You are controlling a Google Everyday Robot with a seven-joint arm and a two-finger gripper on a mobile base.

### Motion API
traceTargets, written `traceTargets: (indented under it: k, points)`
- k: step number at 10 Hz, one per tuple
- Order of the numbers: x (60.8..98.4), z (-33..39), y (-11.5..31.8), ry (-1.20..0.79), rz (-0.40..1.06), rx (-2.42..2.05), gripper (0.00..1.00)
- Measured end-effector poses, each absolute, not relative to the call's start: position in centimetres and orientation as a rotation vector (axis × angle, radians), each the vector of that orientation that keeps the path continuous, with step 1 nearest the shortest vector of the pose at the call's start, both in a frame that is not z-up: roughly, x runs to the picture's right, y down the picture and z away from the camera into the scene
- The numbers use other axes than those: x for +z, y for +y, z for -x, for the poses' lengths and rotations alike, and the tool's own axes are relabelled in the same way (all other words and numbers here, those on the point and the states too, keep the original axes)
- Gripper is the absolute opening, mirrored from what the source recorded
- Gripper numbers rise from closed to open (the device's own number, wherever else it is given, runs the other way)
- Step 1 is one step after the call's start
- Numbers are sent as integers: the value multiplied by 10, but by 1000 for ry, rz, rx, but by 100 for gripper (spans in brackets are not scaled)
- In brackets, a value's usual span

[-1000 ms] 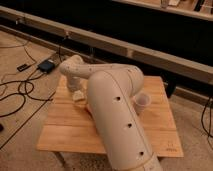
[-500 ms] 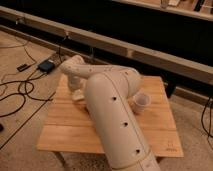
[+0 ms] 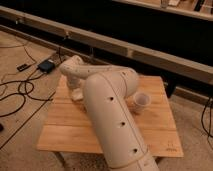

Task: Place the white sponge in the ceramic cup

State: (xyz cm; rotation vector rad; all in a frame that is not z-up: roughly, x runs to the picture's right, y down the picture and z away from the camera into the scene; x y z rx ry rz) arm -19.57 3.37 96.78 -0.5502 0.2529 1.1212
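The ceramic cup [image 3: 141,101] is small, plain and white, and stands upright on the right half of the wooden table [image 3: 155,130]. My thick white arm rises from the bottom of the view and bends left over the table. Its gripper [image 3: 76,94] points down at the table's back left part, well to the left of the cup, and is open. The white sponge is out of view. Whether it lies under the gripper or behind the arm, I cannot tell.
Black cables [image 3: 20,92] and a small dark box [image 3: 46,65] lie on the floor to the left of the table. A long pale ledge [image 3: 150,52] with dark panels runs behind the table.
The arm has shifted slightly and the gripper end has come down a little toward the tabletop. The cup has not moved.
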Motion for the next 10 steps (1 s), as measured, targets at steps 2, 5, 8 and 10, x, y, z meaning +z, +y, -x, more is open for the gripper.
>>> traceTargets:
  k: [2, 5, 8, 10]
  points:
    - [970, 201, 37, 256, 541, 1103, 65]
    - [975, 203, 40, 266, 534, 1093, 65]
    - [980, 200, 36, 271, 521, 1106, 65]
    - [982, 197, 30, 270, 510, 1125, 65]
